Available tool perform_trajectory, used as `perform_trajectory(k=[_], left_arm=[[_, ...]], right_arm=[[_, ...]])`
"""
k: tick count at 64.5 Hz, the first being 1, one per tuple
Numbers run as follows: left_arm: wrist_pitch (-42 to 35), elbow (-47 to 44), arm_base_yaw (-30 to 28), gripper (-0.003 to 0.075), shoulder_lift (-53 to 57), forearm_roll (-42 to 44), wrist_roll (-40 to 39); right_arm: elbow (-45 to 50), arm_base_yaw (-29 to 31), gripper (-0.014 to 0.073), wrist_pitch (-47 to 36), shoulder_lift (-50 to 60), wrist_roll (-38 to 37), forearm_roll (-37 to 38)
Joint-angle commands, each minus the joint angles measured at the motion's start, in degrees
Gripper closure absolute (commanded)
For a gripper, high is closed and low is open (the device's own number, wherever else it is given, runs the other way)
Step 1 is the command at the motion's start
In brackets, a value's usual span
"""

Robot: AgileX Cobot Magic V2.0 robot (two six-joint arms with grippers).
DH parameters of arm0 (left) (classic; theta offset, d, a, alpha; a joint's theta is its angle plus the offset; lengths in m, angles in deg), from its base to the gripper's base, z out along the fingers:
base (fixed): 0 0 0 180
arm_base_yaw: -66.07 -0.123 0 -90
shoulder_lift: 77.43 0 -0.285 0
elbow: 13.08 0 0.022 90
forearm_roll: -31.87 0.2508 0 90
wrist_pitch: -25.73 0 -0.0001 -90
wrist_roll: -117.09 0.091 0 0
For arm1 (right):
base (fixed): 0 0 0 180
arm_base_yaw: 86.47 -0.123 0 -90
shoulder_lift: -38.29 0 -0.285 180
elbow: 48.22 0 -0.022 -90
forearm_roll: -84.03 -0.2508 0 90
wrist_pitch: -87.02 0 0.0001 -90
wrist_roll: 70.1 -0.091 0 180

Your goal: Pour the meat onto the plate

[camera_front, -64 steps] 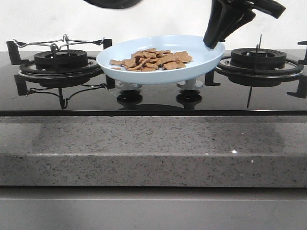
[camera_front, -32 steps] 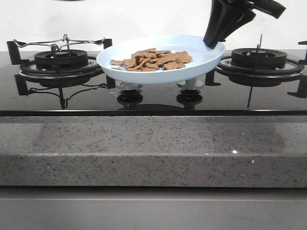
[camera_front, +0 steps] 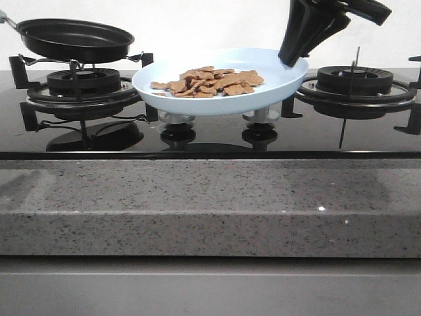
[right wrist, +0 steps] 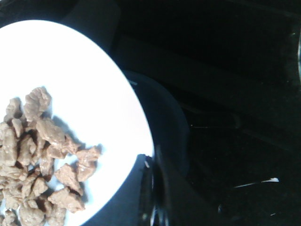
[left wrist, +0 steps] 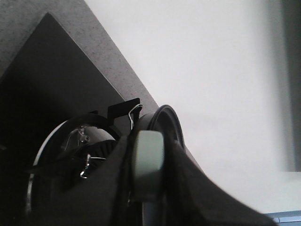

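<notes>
The pale blue plate (camera_front: 217,105) hangs level over the stove's middle knobs, and the reddish-brown meat (camera_front: 210,80) is heaped on it. My right gripper (camera_front: 293,60) is shut on the plate's right rim. The right wrist view shows the plate (right wrist: 94,84), the meat (right wrist: 42,155) and my right gripper (right wrist: 153,188) pinching the rim. The black frying pan (camera_front: 75,38) is upright just over the left burner. My left gripper (left wrist: 148,188) is shut on the pan's grey handle (left wrist: 147,155); it is out of the front view.
The left burner (camera_front: 82,89) with its wire grate lies under the pan, and the right burner (camera_front: 355,82) is beside the plate. Two knobs (camera_front: 177,125) stand beneath the plate. A grey stone counter edge (camera_front: 210,204) runs along the front.
The frying pan has left the top of the view and come down at the left, over the left burner. The plate, the meat and my right gripper have not moved.
</notes>
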Motion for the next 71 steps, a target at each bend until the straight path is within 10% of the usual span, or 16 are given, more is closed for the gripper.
perform_trajectory(k=[1,21,46,71], left_arm=[[1.7,1.6,-0.1,0.0741,1.9,-6.5,-0.7],[2.1,1.6,-0.1,0.0735,1.5,-6.0,-1.5],[6.5,1.6,-0.1,0.0376,1.5,-3.9,-1.7],[6.5,1.6,-0.1,0.0360,1.6,6.5,-3.0]], right_arm=[[-1.3,0.0,0.0656,-1.7,2.9,0.6,-1.9],[-1.3,0.0,0.0656,-1.6,2.9,0.6,-1.9],[-1.3,0.0,0.0656,-1.6,2.9,0.6,-1.9],[-1.3,0.0,0.0656,-1.6,2.9,0.6,-1.9]])
